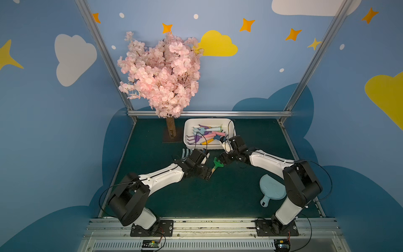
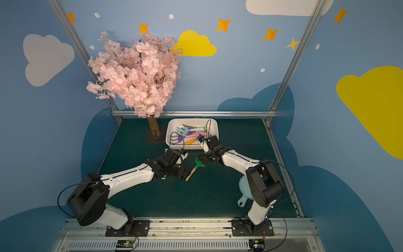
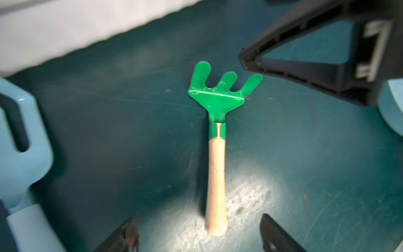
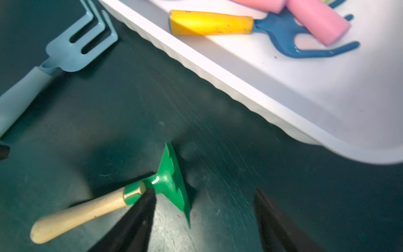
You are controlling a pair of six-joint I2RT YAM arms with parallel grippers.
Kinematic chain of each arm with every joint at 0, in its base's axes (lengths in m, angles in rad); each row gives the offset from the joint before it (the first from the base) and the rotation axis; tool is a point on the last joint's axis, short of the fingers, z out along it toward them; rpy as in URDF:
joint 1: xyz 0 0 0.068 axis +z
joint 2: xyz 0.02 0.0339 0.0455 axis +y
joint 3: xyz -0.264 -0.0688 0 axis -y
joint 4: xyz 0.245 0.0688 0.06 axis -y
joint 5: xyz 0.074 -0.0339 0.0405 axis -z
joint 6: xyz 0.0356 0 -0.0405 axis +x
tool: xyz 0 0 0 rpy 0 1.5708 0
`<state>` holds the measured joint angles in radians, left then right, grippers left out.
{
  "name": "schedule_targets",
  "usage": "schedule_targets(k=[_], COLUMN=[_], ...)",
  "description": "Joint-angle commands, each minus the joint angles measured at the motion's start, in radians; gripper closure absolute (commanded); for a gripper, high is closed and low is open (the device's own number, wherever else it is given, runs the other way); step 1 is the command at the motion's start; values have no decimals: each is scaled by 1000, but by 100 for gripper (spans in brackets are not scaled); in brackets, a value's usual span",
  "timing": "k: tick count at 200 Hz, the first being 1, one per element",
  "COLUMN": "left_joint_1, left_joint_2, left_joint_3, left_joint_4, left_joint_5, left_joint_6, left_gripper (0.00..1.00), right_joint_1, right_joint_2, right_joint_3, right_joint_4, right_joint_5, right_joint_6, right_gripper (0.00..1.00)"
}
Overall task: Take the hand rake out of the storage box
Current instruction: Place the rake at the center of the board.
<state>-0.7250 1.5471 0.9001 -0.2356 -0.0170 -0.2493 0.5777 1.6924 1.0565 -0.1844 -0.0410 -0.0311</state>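
A green hand rake [image 1: 217, 165] [image 2: 197, 165] with a pale wooden handle lies flat on the dark green mat, in front of the white storage box [image 1: 187, 131] [image 2: 169, 133] and outside it. My left gripper [image 3: 198, 220] is open, and the handle's end lies between its fingers without touching them. My right gripper [image 4: 205, 193] is open too. One of its fingers [image 4: 144, 209] is right beside the rake's neck [image 4: 161, 181], and the tines lie in the gap. Several other coloured rakes lie inside the box, among them a blue one with a yellow handle [image 4: 218, 23].
A light blue rake [image 1: 185, 152] [image 4: 80, 45] lies on the mat beside my left wrist. A pale blue round dish with a handle [image 1: 271, 188] sits under the right arm. A pink blossom tree [image 1: 161, 74] stands left of the box on its trunk [image 1: 171, 129].
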Motion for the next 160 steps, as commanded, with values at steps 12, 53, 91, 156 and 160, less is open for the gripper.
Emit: schedule_targets(k=[12,53,91,156,160], left_joint_1=[-59,-75,-80,11,16], left_joint_2=[123,282,341,232,228], left_joint_3=[93,190,239,193,197], left_joint_4=[-23,-88,-163,-294,-294], left_joint_5=[-29,-115,-192,-318,-320], left_joint_6=[5,-27,-58,-236,-248], left_gripper=[22,39,69,89,88], right_joint_1=[-74,-165,-191,-196,-196], right_joint_2=[-128,-271,-307,-302,-298], right_joint_3=[-79,-183,-219,-247,-243], right_joint_4=[-37,-27,-11,33,34], right_joint_5=[64,91,79,104,104], right_joint_6=[156,217,223,226,226], right_gripper=[13,10,10,10,10])
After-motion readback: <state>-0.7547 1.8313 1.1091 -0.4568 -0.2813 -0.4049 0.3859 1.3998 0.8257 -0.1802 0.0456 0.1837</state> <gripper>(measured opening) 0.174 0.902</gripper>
